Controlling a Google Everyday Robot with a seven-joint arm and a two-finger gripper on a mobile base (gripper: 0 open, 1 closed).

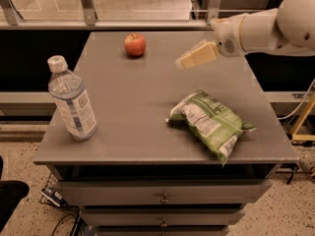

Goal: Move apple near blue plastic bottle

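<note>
The red apple (135,44) sits on the grey table top (128,107) near its far edge, left of centre. The blue plastic bottle (72,99), clear with a white cap and blue-and-white label, stands upright near the front left corner. My gripper (182,62) reaches in from the right on a white arm, above the table's far right part. It points left toward the apple, about a hand's width to the apple's right and slightly nearer. It holds nothing.
A green-and-white chip bag (211,124) lies on the front right of the table. Drawers (162,196) sit under the top. A metal railing (88,4) runs behind the table. A yellow stand (304,117) is at the right.
</note>
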